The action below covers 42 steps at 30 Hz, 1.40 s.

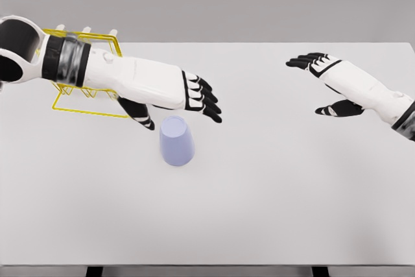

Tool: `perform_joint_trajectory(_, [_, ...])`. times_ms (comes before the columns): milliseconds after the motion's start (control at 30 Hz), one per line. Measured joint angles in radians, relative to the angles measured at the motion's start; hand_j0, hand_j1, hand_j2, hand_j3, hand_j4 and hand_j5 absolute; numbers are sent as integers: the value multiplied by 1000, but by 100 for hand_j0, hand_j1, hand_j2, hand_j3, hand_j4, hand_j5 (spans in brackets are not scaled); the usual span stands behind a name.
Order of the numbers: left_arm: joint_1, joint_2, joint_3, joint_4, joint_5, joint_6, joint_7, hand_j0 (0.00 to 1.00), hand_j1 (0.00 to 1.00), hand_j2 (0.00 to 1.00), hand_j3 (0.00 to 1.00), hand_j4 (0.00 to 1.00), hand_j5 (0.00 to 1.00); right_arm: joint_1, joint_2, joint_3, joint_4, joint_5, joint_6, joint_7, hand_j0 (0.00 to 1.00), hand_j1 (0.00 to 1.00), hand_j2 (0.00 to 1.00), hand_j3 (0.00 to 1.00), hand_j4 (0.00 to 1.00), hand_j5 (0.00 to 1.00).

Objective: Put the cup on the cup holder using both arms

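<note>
One pale lilac cup, upside down

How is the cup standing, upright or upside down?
Apparently upside down: the cup stands on the table with its wider end down, closed narrower end up.

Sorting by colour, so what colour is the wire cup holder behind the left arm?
Yellow: the thin wire cup holder shows best in the head view.

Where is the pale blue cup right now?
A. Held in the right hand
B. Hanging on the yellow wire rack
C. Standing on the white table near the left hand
C: the cup stands on the table just below the open left hand, untouched.
</note>
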Motion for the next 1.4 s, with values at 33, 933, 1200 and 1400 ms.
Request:
perform_joint_trajectory(33, [0,-10,-12,7,-13,1,1,100,100,100,100,100,100,0,0,-6,4,0,0,0,100,100,100,100,100,100])
perform_joint_trajectory(933, [12,-51,-107,74,-196,37,3,100,100,100,100,100,100,126,-72,-40,-177,-6,0,0,100,100,100,100,100,100])
perform_joint_trajectory(1200, [26,-82,-120,121,-207,44,7,100,100,100,100,100,100,120,-99,-30,-185,-2,0,0,100,100,100,100,100,100])
perform_joint_trajectory(1400, [49,-103,-121,146,-216,45,11,100,100,100,100,100,100,123,-103,-27,-186,0,0,0,100,100,100,100,100,100])
